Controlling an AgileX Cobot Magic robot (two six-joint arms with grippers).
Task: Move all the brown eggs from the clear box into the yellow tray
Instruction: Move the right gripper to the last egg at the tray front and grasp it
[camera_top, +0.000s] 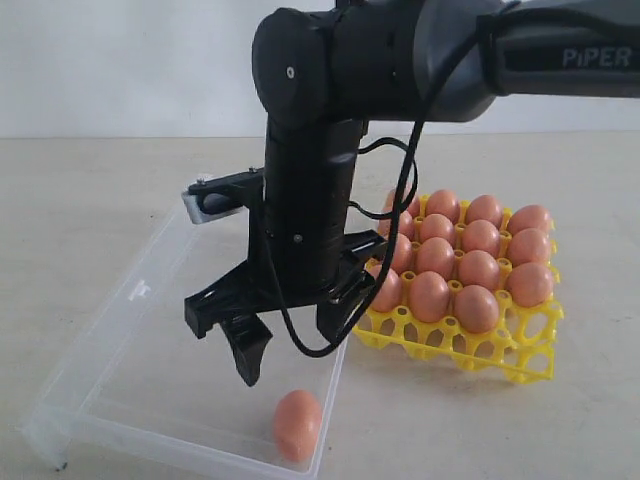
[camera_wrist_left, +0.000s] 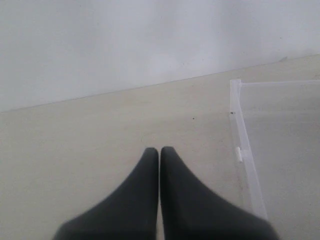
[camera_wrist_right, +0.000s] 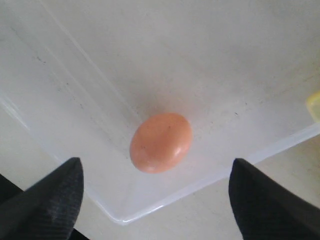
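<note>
One reddish-brown oval egg (camera_top: 298, 424) lies in the near corner of the clear shallow plastic box (camera_top: 120, 330). The right end effector (camera_top: 292, 350) hangs above it, spread wide and empty. Beyond, on the desk (camera_top: 570, 430), the yellow lattice plastic tray (camera_top: 500, 350) holds fifteen countable brown eggs (camera_top: 478, 270); the black arm (camera_top: 310, 200) partly hides its left column. The left end effector (camera_wrist_left: 159, 150) is pinched together and empty.

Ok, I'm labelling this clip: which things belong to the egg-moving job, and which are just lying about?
Job: clear box; the one egg in it; yellow tray; the eggs in the tray; open right fingers above that egg.
Just there: table; wall; shut left fingers, outside the box.
</note>
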